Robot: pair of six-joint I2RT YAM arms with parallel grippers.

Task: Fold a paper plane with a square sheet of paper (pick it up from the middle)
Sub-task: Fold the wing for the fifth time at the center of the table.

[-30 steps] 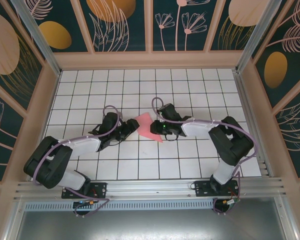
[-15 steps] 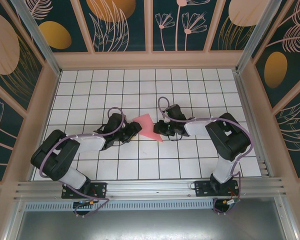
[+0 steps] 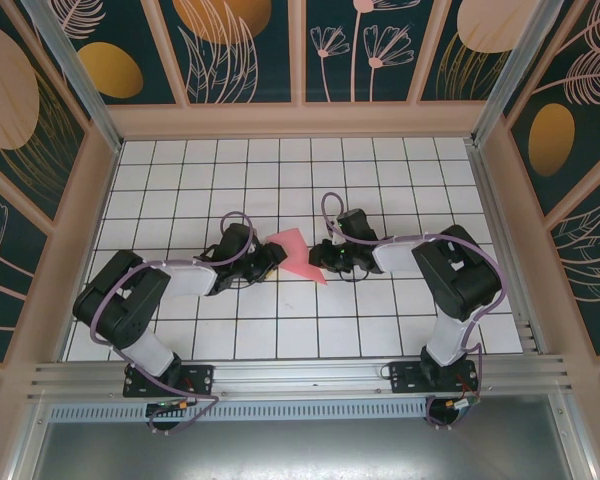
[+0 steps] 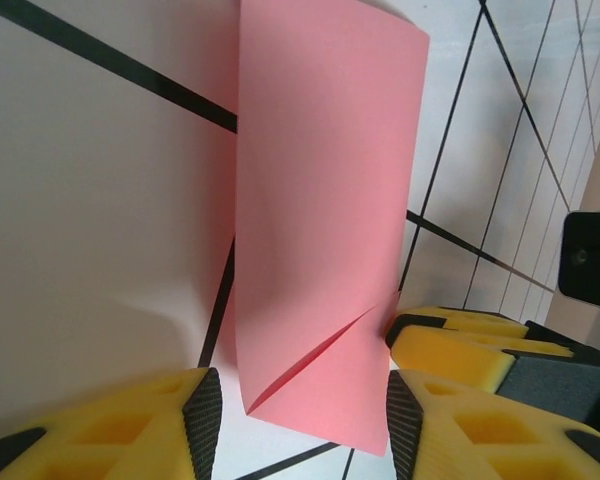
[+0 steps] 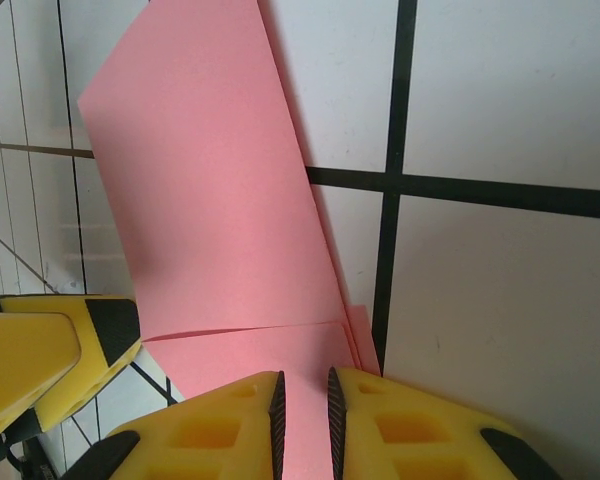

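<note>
Right claw [image 5: 305, 385] first: still part open over one edge of the paper [image 5: 210, 200], which runs in between its yellow pads [image 5: 380, 430]. Left claw [image 4: 295, 400] is released, jaws apart on either side of the opposite end, one just touching the edge. Out from there, the paper lies mid-table [image 3: 180, 180] on the white tiles, between my two wrists.

By my reckoning we're partway: it is folded into a narrower strip with one slanted crease (no pointed nose, no wings yet). Wooden walls [image 3: 70, 240] stand well apart. What crowds me is my own two claws, close together on one small piece.
</note>
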